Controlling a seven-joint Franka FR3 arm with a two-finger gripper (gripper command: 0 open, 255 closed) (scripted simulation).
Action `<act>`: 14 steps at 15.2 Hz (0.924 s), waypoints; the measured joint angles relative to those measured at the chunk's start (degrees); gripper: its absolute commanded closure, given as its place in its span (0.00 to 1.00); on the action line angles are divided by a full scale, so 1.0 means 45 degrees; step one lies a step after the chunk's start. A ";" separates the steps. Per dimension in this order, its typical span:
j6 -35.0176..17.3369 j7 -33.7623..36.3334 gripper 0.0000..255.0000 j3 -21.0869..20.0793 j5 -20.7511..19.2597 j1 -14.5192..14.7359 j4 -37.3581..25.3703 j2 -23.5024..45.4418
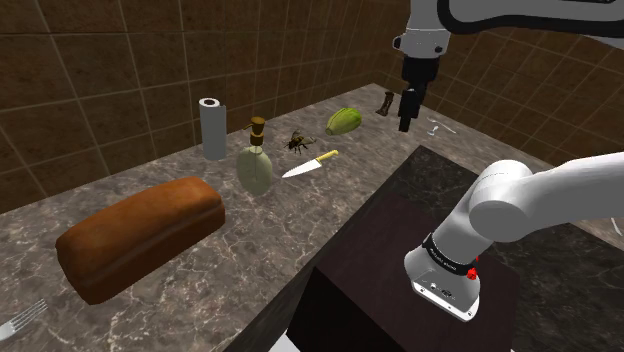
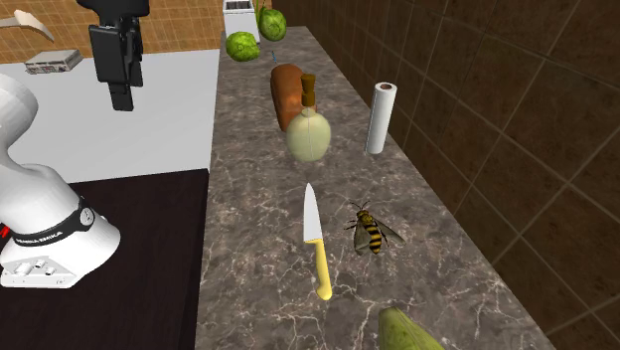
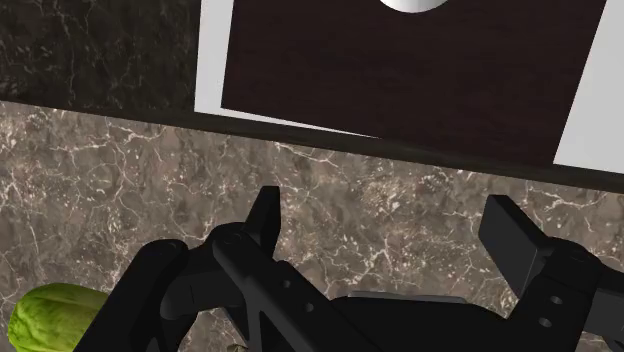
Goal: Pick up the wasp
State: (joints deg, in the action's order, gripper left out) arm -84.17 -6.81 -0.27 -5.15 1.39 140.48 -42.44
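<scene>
Tool [image 1: 404,122] open & empty over tabletop [image 1: 235,270]; wasp [image 1: 297,141] untouched at its 9 o'clock, shoulder view. Approach, grasp & lift not yet done.

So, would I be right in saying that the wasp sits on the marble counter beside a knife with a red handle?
Not quite: the handle of the knife is yellow, not red, as the second exterior view shows. The wasp does sit on the marble counter beside it.
</scene>
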 measured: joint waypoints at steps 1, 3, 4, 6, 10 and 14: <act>0.0000 0.0000 0.00 0.0000 0.0000 0.0000 0.0000 0.0000; -0.0501 -0.0304 0.00 0.0204 -0.0175 -0.0022 0.0140 0.0260; -0.1002 -0.0470 0.00 0.0318 -0.0263 -0.0018 0.0317 0.0533; -0.1830 -0.0891 0.00 0.0589 -0.0467 -0.0032 0.0355 0.1126; -0.3756 -0.1803 0.00 0.1195 -0.0860 -0.0076 0.0353 0.2671; -0.5439 -0.2696 0.00 0.1704 -0.1060 -0.0068 0.0141 0.4168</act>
State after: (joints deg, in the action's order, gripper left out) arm -108.65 -18.94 7.40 -9.93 1.08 141.12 -23.68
